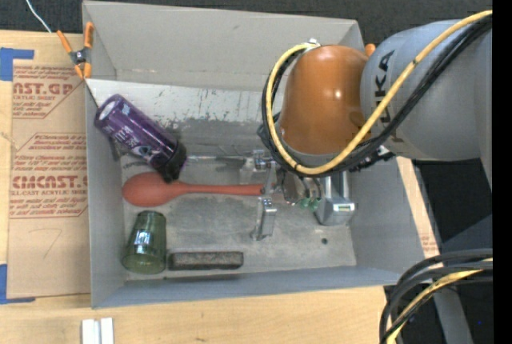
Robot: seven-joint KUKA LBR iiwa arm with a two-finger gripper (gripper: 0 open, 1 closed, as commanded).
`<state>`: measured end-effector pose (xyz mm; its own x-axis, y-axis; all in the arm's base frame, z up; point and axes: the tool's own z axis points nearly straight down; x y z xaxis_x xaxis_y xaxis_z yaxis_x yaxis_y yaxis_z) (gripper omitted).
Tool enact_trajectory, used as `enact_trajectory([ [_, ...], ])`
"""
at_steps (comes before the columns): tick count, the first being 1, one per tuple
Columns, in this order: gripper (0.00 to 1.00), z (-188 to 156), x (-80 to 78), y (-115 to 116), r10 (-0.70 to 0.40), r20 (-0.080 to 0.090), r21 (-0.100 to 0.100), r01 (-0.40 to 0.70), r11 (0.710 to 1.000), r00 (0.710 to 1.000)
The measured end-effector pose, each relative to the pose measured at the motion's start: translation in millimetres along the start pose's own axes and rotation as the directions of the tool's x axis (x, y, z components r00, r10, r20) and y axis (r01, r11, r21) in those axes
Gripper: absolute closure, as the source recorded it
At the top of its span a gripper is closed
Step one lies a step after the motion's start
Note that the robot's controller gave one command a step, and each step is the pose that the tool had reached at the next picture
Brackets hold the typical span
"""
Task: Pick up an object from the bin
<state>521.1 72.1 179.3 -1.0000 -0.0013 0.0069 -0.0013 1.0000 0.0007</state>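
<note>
My gripper point(261, 191) reaches out from under the orange cover near the middle of the bin. Its two metal fingers point(265, 218) stand apart, one on the far side and one on the near side of the thin handle of a red spoon point(149, 190). The handle's right end lies between the fingers, which are open and not closed on it. The spoon's round bowl points left and rests flat on the bin floor. A purple bottle with a black cap point(136, 129) lies tilted just beyond the spoon's bowl.
A green glass point(145, 242) lies in the near left corner, with a dark flat bar point(205, 260) beside it along the near wall. The arm and its cables cover the bin's right side.
</note>
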Motion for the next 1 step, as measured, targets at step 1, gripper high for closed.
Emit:
enact_trajectory([
  [1,0.00,-4.5,-1.6,-0.6,0.002,0.008,0.000,-0.002,1.000,1.000],
])
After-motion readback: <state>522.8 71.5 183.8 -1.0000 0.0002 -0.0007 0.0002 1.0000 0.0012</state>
